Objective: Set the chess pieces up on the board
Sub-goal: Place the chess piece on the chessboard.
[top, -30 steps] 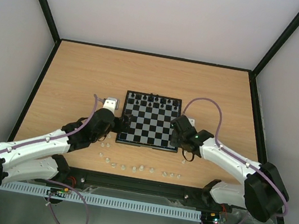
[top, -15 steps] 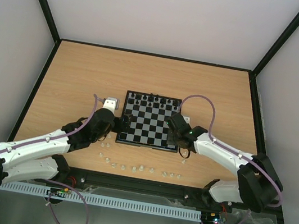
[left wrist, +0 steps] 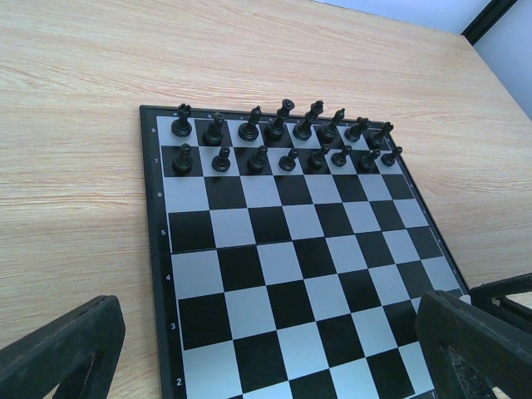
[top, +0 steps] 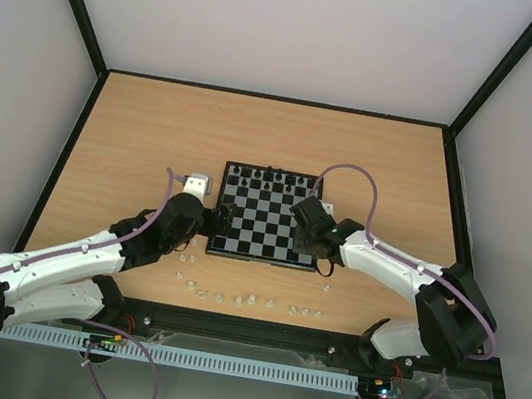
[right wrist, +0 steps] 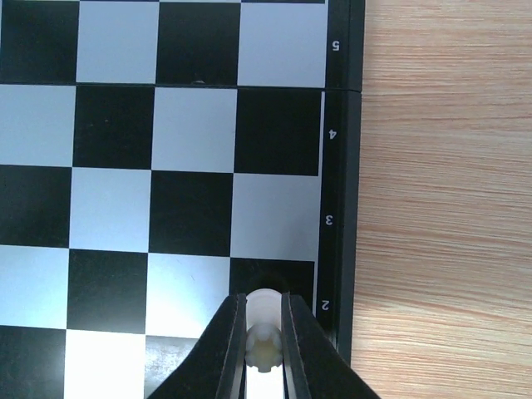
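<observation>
**Right tool holds a pale piece over the board's near right corner**

Closest in, along the near edge of the counter, a loose row of tiny whitish, translucent-looking chess pieces [top: 240, 300] lies on the wood. They are apart from the small black-and-white chequered board with a thin black border [top: 262, 227], which sits just beyond them toward the counter's middle.

The left tool [left wrist: 266, 332] hangs at the board's left border, its fingers wide apart and holding nothing. The near ranks that its camera shows are bare.

The right tool [right wrist: 264, 303] is over the board's right side, its fingers together on one small whitish piece [right wrist: 264, 337]. The wrist camera sees that piece end-on as a round top. Its long axis therefore seems to point straight down at the board, though how far above the surface it hangs cannot be told. It sits over the last file beside the right border, level with the printed 2, so the target square appears to lie directly beneath rather than off to one side. The coming move probably needs a short straight descent and little sideways travel. The right arm is clearly the nearer one to this corner.

On the two farthest ranks, toward the far edge of the counter, the tiny black chess pieces [left wrist: 283, 137] stand in order.
</observation>
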Controlling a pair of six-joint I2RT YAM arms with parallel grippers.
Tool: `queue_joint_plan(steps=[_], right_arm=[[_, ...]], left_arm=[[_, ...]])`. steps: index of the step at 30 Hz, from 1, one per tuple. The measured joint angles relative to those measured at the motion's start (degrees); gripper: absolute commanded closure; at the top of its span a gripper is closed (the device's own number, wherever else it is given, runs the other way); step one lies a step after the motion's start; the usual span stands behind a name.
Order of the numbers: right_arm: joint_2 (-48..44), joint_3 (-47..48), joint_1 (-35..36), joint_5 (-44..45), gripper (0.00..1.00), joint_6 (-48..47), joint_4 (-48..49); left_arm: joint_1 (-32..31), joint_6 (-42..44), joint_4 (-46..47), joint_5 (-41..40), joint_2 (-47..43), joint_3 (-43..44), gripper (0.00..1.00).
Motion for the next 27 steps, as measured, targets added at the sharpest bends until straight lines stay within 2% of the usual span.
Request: queue_joint_plan(steps=[11, 27], right_arm=[[0.02, 0.13, 0.26, -0.15, 0.94, 0.0, -0.02], [-2.21, -3.04, 4.13, 0.13, 0.94, 2.6, -2.43]], left_arm=[[0.0, 0.0, 0.0, 0.02, -0.22, -0.02, 0.01], [0.0, -0.11, 0.02, 0.17, -0.92, -0.2, 0.01]])
